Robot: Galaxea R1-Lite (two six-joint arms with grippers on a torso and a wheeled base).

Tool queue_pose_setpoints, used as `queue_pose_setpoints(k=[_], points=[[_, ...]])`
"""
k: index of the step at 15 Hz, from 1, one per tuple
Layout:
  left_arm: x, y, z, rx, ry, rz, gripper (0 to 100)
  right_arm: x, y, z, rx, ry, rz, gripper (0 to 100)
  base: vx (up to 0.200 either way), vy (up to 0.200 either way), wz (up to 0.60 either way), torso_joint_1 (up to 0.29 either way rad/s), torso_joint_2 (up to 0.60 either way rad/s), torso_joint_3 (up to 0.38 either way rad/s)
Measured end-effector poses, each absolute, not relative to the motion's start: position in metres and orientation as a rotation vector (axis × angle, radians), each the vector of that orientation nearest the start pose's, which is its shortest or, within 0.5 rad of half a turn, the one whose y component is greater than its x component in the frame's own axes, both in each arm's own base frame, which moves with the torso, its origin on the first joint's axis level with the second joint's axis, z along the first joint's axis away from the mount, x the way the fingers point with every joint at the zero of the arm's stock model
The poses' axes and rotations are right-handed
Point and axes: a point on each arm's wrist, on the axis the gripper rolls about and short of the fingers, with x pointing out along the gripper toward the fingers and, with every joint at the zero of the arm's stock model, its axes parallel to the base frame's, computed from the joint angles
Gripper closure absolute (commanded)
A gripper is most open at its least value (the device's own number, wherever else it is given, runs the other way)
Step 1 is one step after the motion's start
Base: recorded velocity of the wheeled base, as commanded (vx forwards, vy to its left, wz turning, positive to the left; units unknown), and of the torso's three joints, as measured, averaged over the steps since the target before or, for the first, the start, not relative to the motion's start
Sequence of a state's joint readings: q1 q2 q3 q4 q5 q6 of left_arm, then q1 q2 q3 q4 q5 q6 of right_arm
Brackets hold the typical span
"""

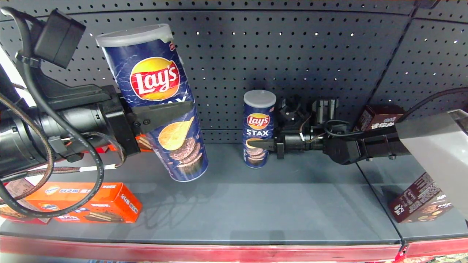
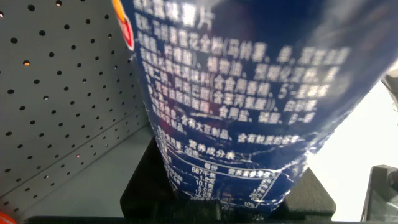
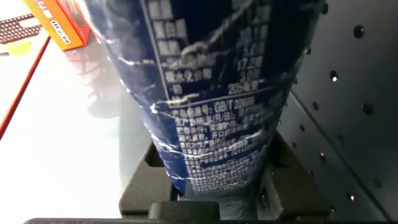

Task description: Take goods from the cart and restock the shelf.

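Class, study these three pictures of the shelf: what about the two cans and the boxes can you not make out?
- Head view: the left can hides the left gripper's far finger; the right can hides the right gripper's.
- Head view: a cable crosses the orange box; the right arm's cover cuts off the brown box.
- Wrist views: the picture edge cuts off both cans' tops; the print is blurred.

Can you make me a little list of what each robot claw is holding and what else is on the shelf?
left claw: shut on the tilted chips can, held above the shelf
right claw: shut on the upright chips can, which stands near the pegboard wall
shelf, left side: orange cookie box lying flat near the front
shelf, right side: dark brown box near the front
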State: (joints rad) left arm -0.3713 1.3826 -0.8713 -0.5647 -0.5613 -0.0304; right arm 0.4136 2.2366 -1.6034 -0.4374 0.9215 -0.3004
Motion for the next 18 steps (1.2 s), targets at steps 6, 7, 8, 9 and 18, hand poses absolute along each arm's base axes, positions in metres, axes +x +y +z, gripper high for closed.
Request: queue_pose_setpoints(k=[6,7,8,9,18], points=[[0.211,-0.095,0.281,-0.023,-0.043,-0.932,100,0.373,0.196,0.191,-0.215,-0.035,1.35,100,0.0,0.0,0.0,0.0,0.0,0.0],[0.211,-0.095,0.281,-0.023,-0.043,-0.932,100,0.361,0.195,0.193,-0.219,-0.041,1.353,100,0.0,0.0,0.0,0.0,0.0,0.0],[0.21,-0.095,0.281,-0.023,-0.044,-0.932,100,0.35,0.193,0.193,-0.221,-0.043,1.356,100,0.0,0.0,0.0,0.0,0.0,0.0],[0.21,-0.095,0.282,-0.023,-0.045,-0.932,100,0.338,0.191,0.19,-0.223,-0.043,1.356,100,0.0,0.0,0.0,0.0,0.0,0.0],[0.21,-0.095,0.281,-0.023,-0.044,-0.931,100,0.266,0.179,0.147,-0.234,-0.044,1.37,100,0.0,0.0,0.0,0.0,0.0,0.0]])
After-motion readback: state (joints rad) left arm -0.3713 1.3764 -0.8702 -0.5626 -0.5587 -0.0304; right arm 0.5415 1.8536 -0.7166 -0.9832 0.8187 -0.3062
